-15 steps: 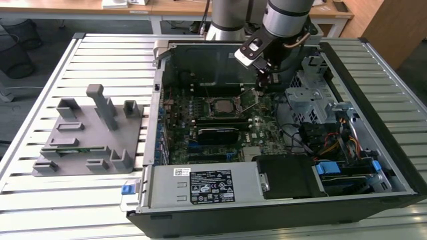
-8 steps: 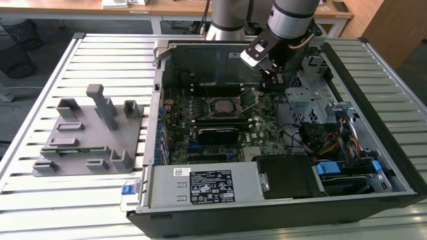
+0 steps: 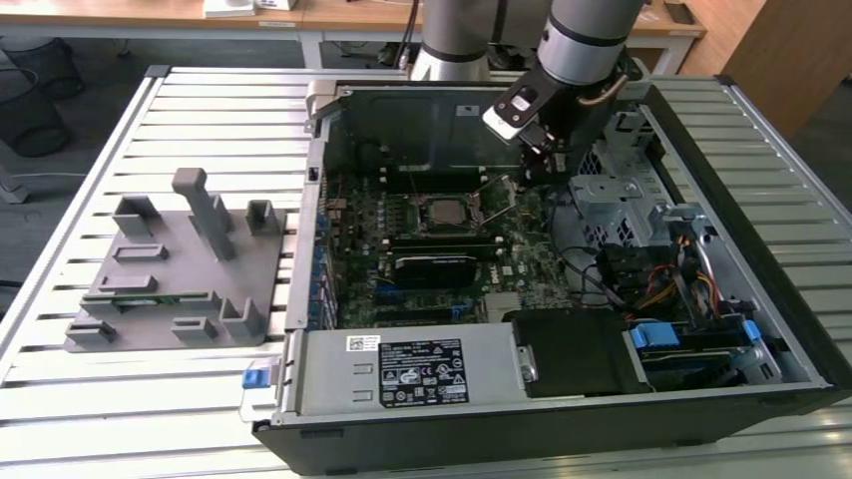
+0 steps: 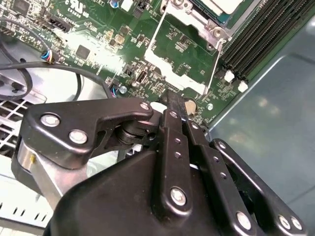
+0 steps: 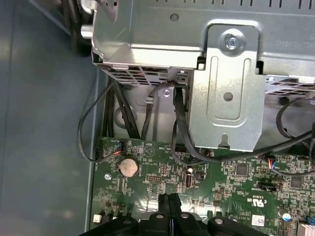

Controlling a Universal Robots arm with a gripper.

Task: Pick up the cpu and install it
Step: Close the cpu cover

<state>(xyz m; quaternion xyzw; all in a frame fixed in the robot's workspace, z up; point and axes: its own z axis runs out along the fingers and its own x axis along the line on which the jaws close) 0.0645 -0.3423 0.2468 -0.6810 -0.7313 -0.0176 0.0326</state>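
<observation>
The cpu (image 4: 220, 6), a pale silver-topped chip, lies in the socket (image 3: 446, 212) on the green motherboard (image 3: 533, 254) inside the open computer case. The socket's metal load frame (image 4: 183, 66) stands swung open beside it. My gripper (image 3: 540, 172) hangs low over the board, just off the socket toward the exterior view's right. Its black fingertips (image 4: 176, 103) are pressed together at the outer edge of that frame, and I see nothing between them. In the first wrist view the shut gripper (image 5: 170, 197) points down at the board near a coin battery (image 5: 129, 167).
A grey plastic fixture (image 3: 180, 269) with upright posts sits on the slatted table at the exterior view's left. Inside the case are a black block (image 3: 433, 264) below the socket, a metal drive cage (image 5: 226, 98), loose black cables (image 5: 177, 128) and the power supply (image 3: 413, 369).
</observation>
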